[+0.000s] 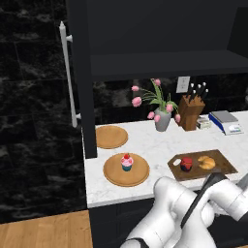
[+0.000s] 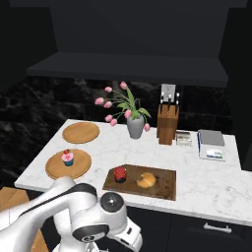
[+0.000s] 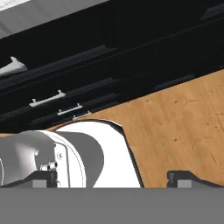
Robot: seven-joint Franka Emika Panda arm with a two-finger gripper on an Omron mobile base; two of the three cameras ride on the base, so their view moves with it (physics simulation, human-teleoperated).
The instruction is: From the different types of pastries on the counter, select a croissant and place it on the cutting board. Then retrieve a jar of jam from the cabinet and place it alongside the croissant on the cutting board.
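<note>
The golden-brown croissant (image 1: 207, 162) (image 2: 146, 180) lies on the dark brown cutting board (image 1: 224, 166) (image 2: 165, 190). A dark red jar of jam (image 1: 186, 164) (image 2: 120, 174) stands on the board beside it, a little apart. The pink-frosted cupcake (image 1: 127, 162) (image 2: 67, 157) sits on a round plate on the white marble counter (image 1: 150, 140) (image 2: 206, 182). Above is the dark cabinet (image 1: 160, 48) (image 2: 133, 44) with its shelf recess. My arm is folded low in front of the counter. In the hand view my gripper (image 3: 113, 178) is open, holds nothing, and points at the floor.
Two round wooden plates (image 1: 111, 137) (image 2: 80, 132), a vase of pink tulips (image 1: 162, 118) (image 2: 136, 125), a knife block (image 1: 190, 112) (image 2: 167, 125) and a scale (image 1: 225, 122) (image 2: 211, 143) stand on the counter. A tall dark unit with a silver handle (image 1: 68, 72) is at the left. Drawer handles (image 3: 47, 99) and wooden floor (image 3: 183, 127) lie below.
</note>
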